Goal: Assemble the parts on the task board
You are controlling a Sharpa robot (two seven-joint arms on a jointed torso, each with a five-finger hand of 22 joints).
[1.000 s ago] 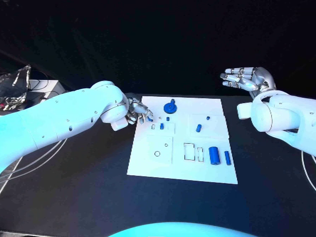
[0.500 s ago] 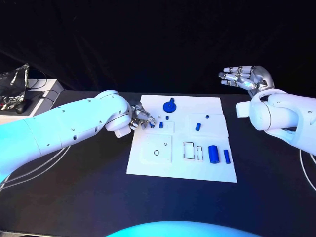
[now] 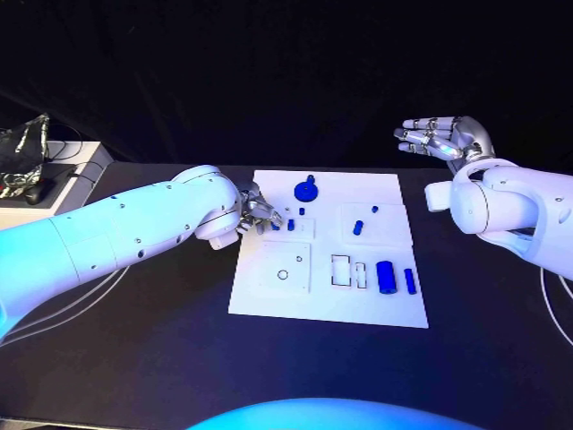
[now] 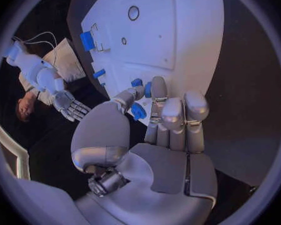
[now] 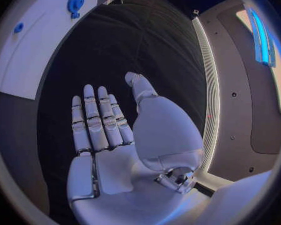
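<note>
The white task board (image 3: 332, 296) lies mid-table. My left hand (image 3: 251, 213) is at the board's left edge and pinches a small blue part (image 4: 138, 111) between thumb and finger, close above the board (image 4: 178, 30). Two short blue pegs (image 3: 291, 225) stand just beyond its fingertips. A round blue part (image 3: 307, 190) sits at the board's far edge, a thick blue cylinder (image 3: 386, 278) and a slim blue bar (image 3: 411, 281) on its right side. My right hand (image 3: 444, 139) is raised past the board's far right corner, fingers apart, holding nothing (image 5: 109, 130).
A small ring (image 3: 283, 275) and rectangular slots (image 3: 344, 270) mark the board's near half. A white box with a crumpled silvery bag (image 3: 15, 161) and cables stands at the table's far left. Black table surface (image 3: 132, 340) surrounds the board.
My left hand has shifted a little toward me and further over the board's left edge, still with the small blue part. The right hand has hardly moved.
</note>
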